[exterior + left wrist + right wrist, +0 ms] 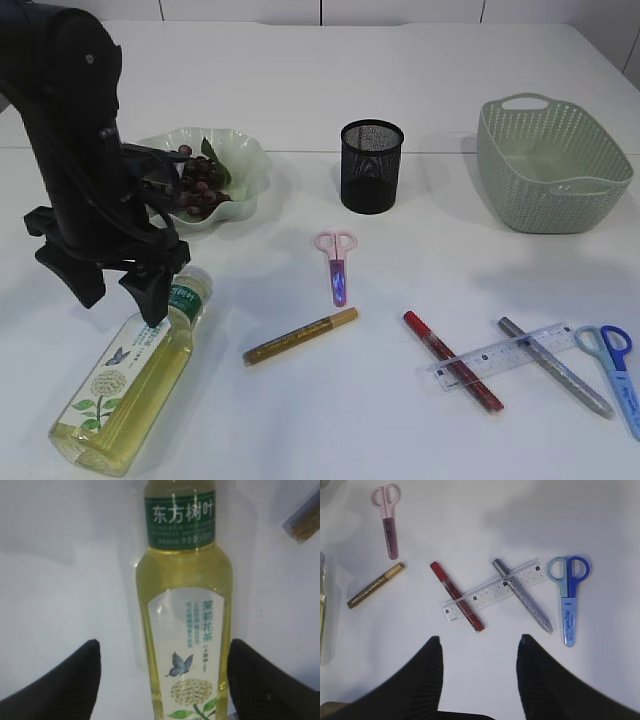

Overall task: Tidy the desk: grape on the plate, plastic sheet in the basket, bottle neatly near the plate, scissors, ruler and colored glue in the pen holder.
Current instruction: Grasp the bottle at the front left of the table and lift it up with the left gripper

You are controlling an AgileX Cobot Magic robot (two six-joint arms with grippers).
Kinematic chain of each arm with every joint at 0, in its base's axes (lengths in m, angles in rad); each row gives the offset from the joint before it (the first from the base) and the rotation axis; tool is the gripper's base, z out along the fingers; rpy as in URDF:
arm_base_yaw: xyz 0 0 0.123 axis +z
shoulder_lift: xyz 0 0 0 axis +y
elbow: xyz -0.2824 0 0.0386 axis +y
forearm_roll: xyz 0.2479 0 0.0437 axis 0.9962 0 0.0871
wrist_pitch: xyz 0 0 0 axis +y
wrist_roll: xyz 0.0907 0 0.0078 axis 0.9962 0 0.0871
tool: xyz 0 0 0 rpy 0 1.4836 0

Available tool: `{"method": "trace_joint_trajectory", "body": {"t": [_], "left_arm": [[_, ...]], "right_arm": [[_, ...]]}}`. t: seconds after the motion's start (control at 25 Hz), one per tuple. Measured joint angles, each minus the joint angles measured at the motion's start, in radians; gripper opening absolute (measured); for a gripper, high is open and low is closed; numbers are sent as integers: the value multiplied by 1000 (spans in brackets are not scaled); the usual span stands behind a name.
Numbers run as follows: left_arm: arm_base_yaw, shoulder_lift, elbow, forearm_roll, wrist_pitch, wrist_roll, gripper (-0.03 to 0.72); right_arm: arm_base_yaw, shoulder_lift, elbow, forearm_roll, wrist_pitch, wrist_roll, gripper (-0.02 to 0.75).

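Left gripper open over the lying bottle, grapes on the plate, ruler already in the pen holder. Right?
Not the ruler. The exterior view shows the ruler on the table across the red glue pen; the pen holder looks empty. Left gripper, bottle, grapes and plate are as stated.

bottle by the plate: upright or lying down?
Lying down. The bottle rests on its side on the table, cap toward the plate; the left tool hovers above its labelled body, open, not gripping.
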Motion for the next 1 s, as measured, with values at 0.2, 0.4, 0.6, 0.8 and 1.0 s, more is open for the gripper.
{"method": "trace_joint_trajectory", "body": {"t": [0.2,0.4,0.6,0.8,1.0], "left_arm": [[-9,23,0,-25,-53,-1,573],[-9,69,0,-29,-79,-1,573],[-9,103,0,-36,-107,-1,573],[-9,154,-2,-40,-120,-1,576],[-9,176,-3,-44,-131,-1,578]], "right_arm": [[0,-2,0,1,0,0,387],[0,-2,0,1,0,-1,387],[0,-2,0,1,0,-1,387],[0,-2,0,1,0,-1,388],[0,-2,0,1,0,-1,388]]}}
